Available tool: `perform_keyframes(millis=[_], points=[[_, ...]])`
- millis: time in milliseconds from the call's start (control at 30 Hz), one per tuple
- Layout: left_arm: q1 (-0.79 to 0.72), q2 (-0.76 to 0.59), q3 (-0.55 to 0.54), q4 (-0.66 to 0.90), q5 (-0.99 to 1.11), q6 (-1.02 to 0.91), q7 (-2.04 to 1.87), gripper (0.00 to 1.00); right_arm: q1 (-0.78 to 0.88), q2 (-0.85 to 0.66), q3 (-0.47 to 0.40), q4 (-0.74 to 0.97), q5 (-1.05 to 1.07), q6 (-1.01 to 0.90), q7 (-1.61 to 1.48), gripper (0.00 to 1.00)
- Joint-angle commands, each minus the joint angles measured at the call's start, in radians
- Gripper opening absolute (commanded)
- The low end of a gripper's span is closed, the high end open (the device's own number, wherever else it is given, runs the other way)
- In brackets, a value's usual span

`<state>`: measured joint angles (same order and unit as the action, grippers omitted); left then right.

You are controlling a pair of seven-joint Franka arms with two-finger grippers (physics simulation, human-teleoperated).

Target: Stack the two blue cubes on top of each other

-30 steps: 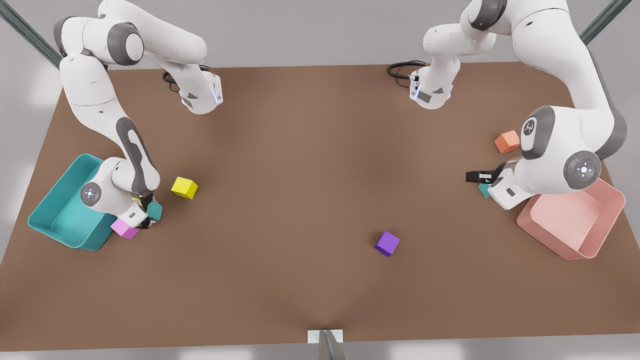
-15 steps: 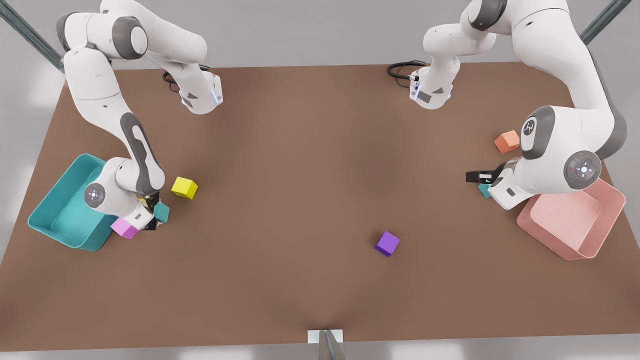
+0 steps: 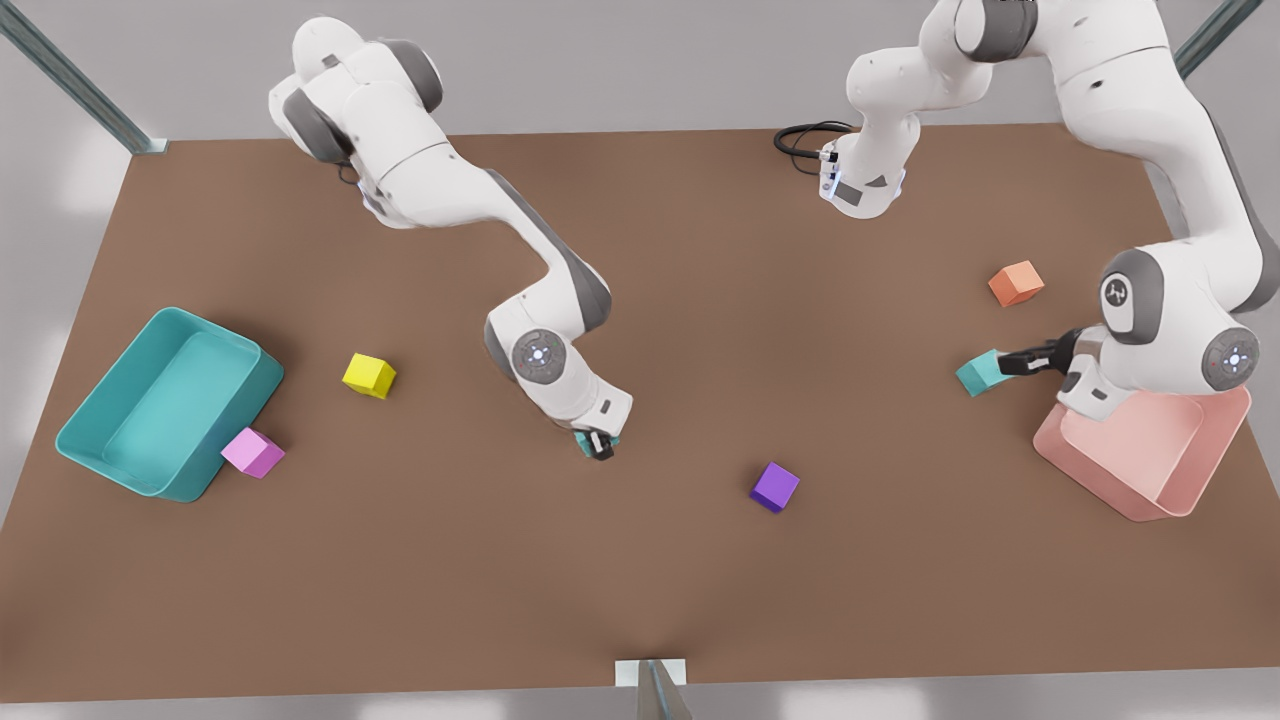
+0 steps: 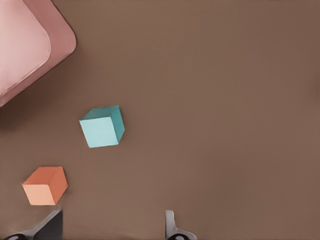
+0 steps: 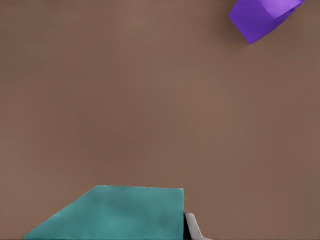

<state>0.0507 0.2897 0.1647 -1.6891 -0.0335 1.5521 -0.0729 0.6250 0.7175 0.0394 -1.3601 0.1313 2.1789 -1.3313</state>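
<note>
brown table point(image 3: 640, 560), two matte teal cubes point(image 3: 978, 374), plain, alike

- Worktop point(image 3: 640, 560): showing plain matte brown.
- Two blue cubes point(image 3: 978, 374) point(image 3: 586, 441): reading as teal, unpatterned.
- Purple cube point(image 3: 775, 487): showing violet.
- Yellow cube point(image 3: 369, 375): showing bright yellow.
- Pink cube point(image 3: 252, 452): showing light magenta.
- Orange cube point(image 3: 1015, 283): showing pale orange.
- Teal bin point(image 3: 95, 400), near the worktop's edge: showing turquoise.
- Pink bin point(image 3: 1190, 470): showing salmon pink.
- Arms point(image 3: 450, 195): showing white with grey joints.
</note>
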Motion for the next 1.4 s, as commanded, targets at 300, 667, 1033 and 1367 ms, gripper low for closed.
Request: perform_keyframes(millis=[300,667,1033,1367], points=[[-0.002,0.016,0.076,-0.382,-0.054,0.668,0.249,1.0,0.17,0.243,-0.012,0.2,-0.018,0.044,1.236,0.56],[0.028,0.077,0.116,-0.44,-0.088,0.691,0.263,1.0,0.177,0.247,-0.01,0.197,-0.016,0.081,1.265,1.0],[0.02,0.101,0.116,-0.471,-0.088,0.689,0.225,1.0,0.026,-0.214,-0.539,0.153,-0.015,-0.984,1.232,1.0],[0.008,0.175,0.116,-0.471,-0.154,0.73,0.22,1.0,-0.464,-0.687,-0.15,-0.077,-0.19,-0.963,1.314,1.0]])
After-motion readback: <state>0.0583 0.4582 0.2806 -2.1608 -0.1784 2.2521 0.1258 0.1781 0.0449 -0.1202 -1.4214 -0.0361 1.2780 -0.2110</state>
